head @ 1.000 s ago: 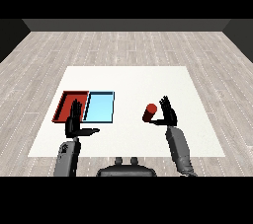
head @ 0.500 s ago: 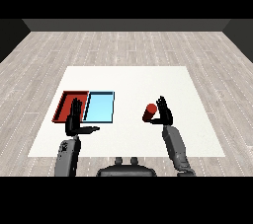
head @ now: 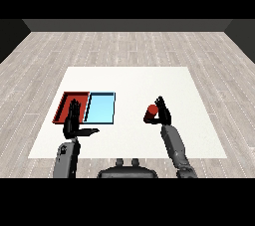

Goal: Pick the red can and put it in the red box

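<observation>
Bench (head: 134,78): white, carrying both trays on its left half and the can on its right half.
Red tray (head: 65,105): far left of the bench, touching the light blue tray's left side; nothing red and can-shaped shows inside it, so the placing is not yet done.
Light blue tray (head: 101,109): just right of the red tray; no part in the task.
Right hand (head: 164,114): against the right side of the red can, fingers upright; whether they wrap the can or only stand beside it I cannot tell.
Left hand (head: 73,123): fingers straight and close together, thumb out to the right, holding nothing, in front of the red tray's near edge.
Red can (head: 151,112): right of centre, well apart from the red tray, with the light blue tray between.
Progress: early, in my judgement; the reach has arrived, while lifting, carrying left across the light blue tray and setting down all remain.
Hidden: the can's right side and its base contact with the bench; the red tray's near rim behind the left hand.
</observation>
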Tool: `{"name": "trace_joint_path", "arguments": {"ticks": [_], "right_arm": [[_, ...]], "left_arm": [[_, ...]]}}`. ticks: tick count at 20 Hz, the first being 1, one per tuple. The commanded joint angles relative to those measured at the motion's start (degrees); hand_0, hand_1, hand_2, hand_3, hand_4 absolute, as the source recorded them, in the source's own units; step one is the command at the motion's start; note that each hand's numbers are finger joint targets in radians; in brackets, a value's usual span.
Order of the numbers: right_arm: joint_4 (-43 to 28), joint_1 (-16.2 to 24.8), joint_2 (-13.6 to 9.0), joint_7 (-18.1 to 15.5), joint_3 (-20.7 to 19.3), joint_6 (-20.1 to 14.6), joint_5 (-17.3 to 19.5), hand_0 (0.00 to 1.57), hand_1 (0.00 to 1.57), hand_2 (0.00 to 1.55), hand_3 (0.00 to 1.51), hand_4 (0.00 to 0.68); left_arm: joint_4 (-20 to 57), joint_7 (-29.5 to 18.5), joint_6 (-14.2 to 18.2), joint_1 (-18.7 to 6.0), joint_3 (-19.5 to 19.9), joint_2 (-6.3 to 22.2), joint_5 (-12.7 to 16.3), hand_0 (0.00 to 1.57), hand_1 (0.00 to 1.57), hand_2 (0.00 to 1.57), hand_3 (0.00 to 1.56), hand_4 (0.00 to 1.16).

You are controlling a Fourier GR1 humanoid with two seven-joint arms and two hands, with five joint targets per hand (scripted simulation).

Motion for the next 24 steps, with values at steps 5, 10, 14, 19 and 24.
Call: {"name": "trace_joint_path", "arguments": {"ticks": [5, 10, 14, 19, 24], "right_arm": [[5.0, -0.8, -0.7, -4.0, 0.1, 1.0, 0.1, 0.00, 0.00, 0.00, 0.00, 0.000], [4.4, -2.7, -0.3, -1.0, 0.6, -0.2, -0.3, 0.00, 0.00, 0.00, 0.00, 0.000], [4.8, -3.9, 0.6, -0.1, -0.1, -2.6, -0.8, 0.00, 0.00, 0.00, 0.00, 0.000], [7.7, -6.1, -2.6, -0.5, -1.1, 1.0, -1.4, 0.00, 0.00, 0.00, 0.00, 0.000], [8.1, -5.2, -0.1, -1.7, 0.7, -2.2, 0.4, 0.00, 0.00, 0.00, 0.00, 0.000]], "left_arm": [[2.8, 0.3, 1.5, -4.1, 0.2, -0.1, -1.3, 0.00, 0.00, 0.00, 0.00, 0.00], [2.4, -2.1, -0.4, -0.4, -0.3, -0.3, -0.7, 0.00, 0.00, 0.00, 0.00, 0.00], [3.8, -4.1, 1.8, -0.4, -2.2, -2.0, -3.8, 0.00, 0.00, 0.00, 0.00, 0.00], [1.7, 0.7, -0.3, -2.7, 1.6, 1.4, 0.2, 0.00, 0.00, 0.00, 0.00, 0.00], [6.1, -1.5, 2.4, -5.8, 0.5, -0.6, -2.1, 0.00, 0.00, 0.00, 0.00, 0.00]]}}
